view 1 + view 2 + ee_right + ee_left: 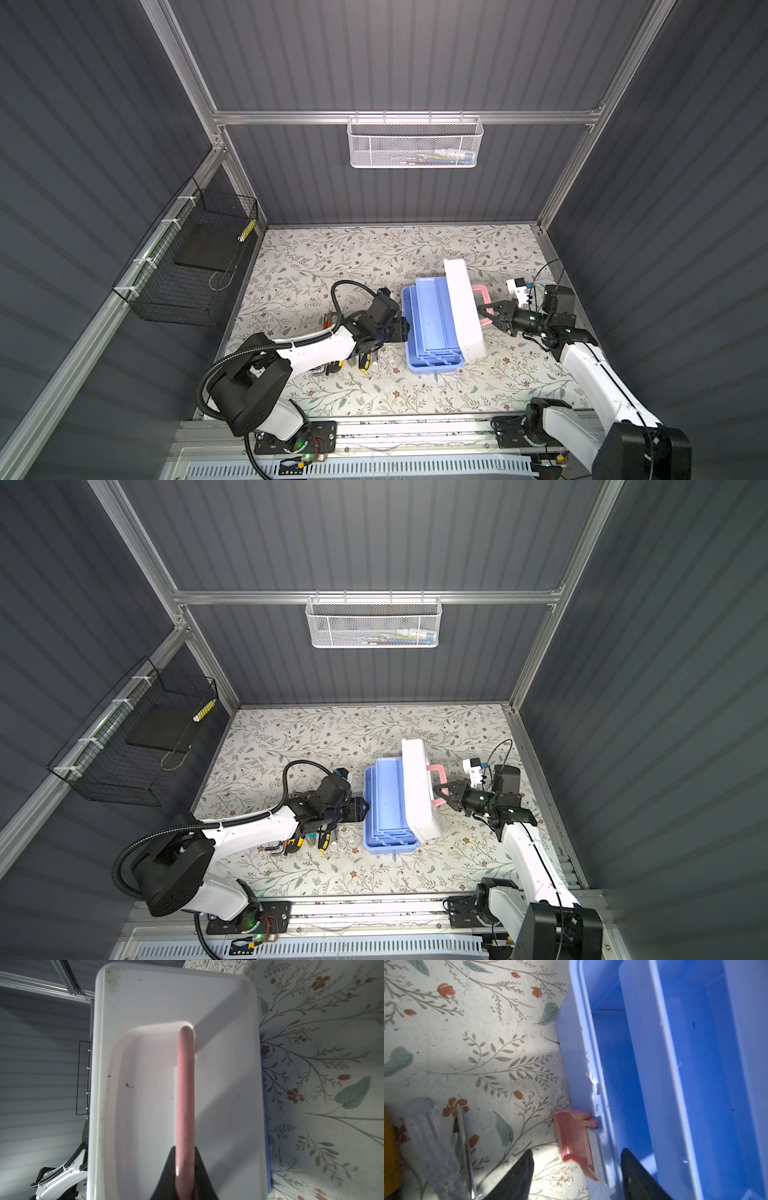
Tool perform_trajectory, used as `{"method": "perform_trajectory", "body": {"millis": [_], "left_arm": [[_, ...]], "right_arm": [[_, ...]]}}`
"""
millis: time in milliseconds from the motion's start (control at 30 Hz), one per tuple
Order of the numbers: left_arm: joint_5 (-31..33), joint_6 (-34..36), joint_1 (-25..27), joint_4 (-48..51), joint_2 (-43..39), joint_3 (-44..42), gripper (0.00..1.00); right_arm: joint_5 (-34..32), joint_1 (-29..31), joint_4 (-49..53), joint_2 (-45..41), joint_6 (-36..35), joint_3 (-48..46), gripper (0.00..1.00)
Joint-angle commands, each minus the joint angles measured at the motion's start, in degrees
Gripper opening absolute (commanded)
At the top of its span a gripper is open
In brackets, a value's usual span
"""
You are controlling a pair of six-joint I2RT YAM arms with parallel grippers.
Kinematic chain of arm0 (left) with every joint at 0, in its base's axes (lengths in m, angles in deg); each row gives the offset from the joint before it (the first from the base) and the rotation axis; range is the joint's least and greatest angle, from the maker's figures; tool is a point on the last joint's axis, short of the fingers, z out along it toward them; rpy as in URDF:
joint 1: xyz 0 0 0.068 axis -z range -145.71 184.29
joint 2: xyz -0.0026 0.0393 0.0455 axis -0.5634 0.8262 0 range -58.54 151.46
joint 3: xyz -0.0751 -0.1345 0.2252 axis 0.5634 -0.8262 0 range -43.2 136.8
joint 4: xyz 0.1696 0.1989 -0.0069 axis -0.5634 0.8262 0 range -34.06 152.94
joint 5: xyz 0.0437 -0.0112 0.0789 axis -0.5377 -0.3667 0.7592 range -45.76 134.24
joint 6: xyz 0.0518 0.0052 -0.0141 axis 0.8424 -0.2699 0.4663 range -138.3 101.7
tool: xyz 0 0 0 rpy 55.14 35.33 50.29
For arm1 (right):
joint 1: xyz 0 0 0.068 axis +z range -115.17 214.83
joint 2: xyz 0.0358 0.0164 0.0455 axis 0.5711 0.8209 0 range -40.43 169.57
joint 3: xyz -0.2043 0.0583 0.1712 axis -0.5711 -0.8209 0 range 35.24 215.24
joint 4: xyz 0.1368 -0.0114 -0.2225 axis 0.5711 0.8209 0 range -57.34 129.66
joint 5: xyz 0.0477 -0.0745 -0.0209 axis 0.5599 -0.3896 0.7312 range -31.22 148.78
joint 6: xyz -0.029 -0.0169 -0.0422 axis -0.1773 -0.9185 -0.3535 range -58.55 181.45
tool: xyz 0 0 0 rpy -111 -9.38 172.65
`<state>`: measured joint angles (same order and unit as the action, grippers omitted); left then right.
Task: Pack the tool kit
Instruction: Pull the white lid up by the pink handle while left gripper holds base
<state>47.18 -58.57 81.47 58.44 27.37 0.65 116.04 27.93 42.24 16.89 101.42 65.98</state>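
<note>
Tool kit place: the tool kit (386,804) stood on the floral table cover (332,257), a little right of the middle, between the two arms in both top views.
Blue body: the light blue body (434,368) lay flat and open, its long side running from near to far. The divided tray (432,311) sat inside it.
White lid: the white lid (461,307) stood on its long edge along the right side of the body, tilted, with its upper face turned to the right.
Pink handle: the pink handle (185,1095) stuck out from the lid toward the right arm.
Right gripper: the right gripper (185,1154) was clamped on the pink handle, with one black finger (165,1178) on each side of it.
Left gripper: the left gripper (577,1167) was at the left wall of the body with its jaws apart. One finger (517,1174) was outside the wall, over the table cover, and the other was inside the box. It held nothing that I could see.
Pink latch: a pink latch (575,1140) hung on the outside of the left wall, between the two fingers.
Hand tools: several small hand tools (365,361) lay on the table cover just left of the body, partly hidden under the left arm. The left wrist view showed a clear-handled screwdriver (431,1147) among them.
Baskets: a white mesh basket (415,143) hung on the far wall and a black wire basket (187,266) on the left wall, both well apart from the kit.
</note>
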Motion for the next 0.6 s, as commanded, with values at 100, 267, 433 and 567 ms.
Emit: {"method": "perform_trajectory", "body": {"millis": [100,267,433,567], "left_arm": [[-0.3,-0.1,-0.4,3.9,2.1,0.8,0.61],[-0.9,0.1,-0.4,3.9,2.8,1.8,0.59],[-2.3,0.1,-0.4,4.0,3.6,3.7,0.57],[-2.9,0.1,-0.4,3.7,3.9,4.4,0.56]], "right_arm": [[-2.0,-3.7,3.8,-1.1,-3.8,-1.3,0.12],[-4.0,-5.2,7.7,-2.2,-6.6,-0.6,0.24],[-5.2,-6.0,9.9,-3.4,-7.4,-0.3,0.34],[-7.6,-6.3,12.4,-4.5,-8.8,0.8,0.37]]}}
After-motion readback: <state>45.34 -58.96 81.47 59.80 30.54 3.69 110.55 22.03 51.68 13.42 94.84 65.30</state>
